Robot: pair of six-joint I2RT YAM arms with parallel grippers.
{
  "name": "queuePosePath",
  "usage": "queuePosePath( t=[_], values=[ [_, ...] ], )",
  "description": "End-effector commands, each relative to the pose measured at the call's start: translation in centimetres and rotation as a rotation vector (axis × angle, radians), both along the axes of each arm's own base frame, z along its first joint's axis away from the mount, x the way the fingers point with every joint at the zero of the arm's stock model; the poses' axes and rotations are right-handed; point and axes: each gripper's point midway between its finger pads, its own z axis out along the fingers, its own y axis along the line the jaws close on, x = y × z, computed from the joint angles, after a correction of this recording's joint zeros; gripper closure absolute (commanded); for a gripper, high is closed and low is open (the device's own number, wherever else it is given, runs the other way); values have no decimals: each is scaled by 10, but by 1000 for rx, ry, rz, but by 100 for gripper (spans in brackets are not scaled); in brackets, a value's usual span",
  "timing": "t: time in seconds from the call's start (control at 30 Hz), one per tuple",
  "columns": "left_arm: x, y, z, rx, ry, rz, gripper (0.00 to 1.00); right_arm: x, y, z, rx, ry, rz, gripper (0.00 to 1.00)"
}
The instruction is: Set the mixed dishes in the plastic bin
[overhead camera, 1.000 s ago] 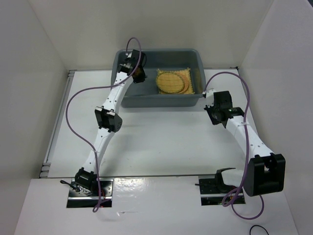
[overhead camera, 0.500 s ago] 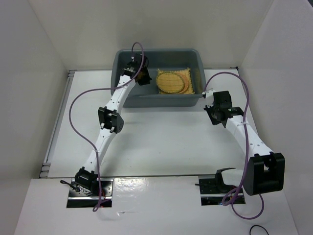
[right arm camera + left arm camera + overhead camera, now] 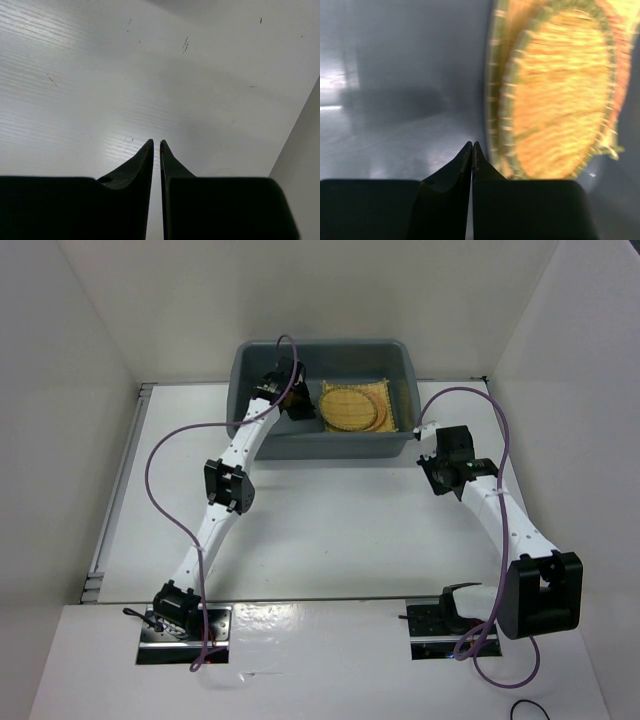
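Observation:
The dark grey plastic bin (image 3: 330, 447) stands at the back of the table. In its right half lies the square yellow slatted mat (image 3: 376, 390) with a paler yellow round disc (image 3: 348, 408) on top; an orange rim (image 3: 387, 418) peeks out at the disc's right edge. My left gripper (image 3: 297, 403) is inside the bin, just left of the mats. The left wrist view shows it (image 3: 472, 145) shut with nothing between the fingers, over the bin floor (image 3: 410, 125) beside the blurred disc (image 3: 560, 95). My right gripper (image 3: 438, 478) hovers outside the bin's right end, over bare table.
White walls close in the table at the left, back and right; the right wall (image 3: 300, 165) is near my right gripper (image 3: 156, 142). Purple cables loop off both arms. The left half of the bin floor is bare grey plastic.
My left gripper has shifted to the right inside the bin, closer to the mats. The right arm has not moved.

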Motion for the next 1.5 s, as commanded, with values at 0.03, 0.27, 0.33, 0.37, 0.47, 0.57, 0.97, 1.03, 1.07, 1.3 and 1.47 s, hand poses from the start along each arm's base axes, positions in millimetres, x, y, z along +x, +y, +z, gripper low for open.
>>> queuePosePath(
  t=[0.03, 0.27, 0.33, 0.37, 0.47, 0.57, 0.97, 1.03, 1.07, 1.3, 1.47],
  values=[
    [3, -37, 8, -131, -49, -91, 94, 6, 1, 2, 2, -23, 5, 86],
    [-14, -81, 8, -269, -35, -218, 92, 6, 1, 2, 2, -23, 5, 86],
    [-13, -84, 5, -278, -36, -228, 91, 6, 1, 2, 2, -23, 5, 86],
    [-18, -89, 3, -271, -30, -243, 91, 6, 1, 2, 2, -23, 5, 86],
    [-16, -81, 3, -219, -40, -221, 91, 6, 1, 2, 2, -23, 5, 86],
    [-12, -71, 30, -165, -102, -207, 91, 6, -1, 3, -5, -24, 0, 86],
    [-70, -23, 224, 136, -382, -84, 99, 7, -30, 16, -99, -100, -147, 76],
    [-111, -21, 286, 124, -457, -78, 99, 9, -34, 16, -115, -106, -172, 74],
    [-122, -10, 304, 140, -477, -25, 99, 6, -36, 13, -125, -98, -178, 72],
    [-258, 11, 419, 44, -617, -124, 100, -6, -96, 11, -76, -77, -372, 59],
    [-292, 50, 381, 161, -451, -98, 100, -24, -125, 20, -25, -56, -396, 52]
  ],
)
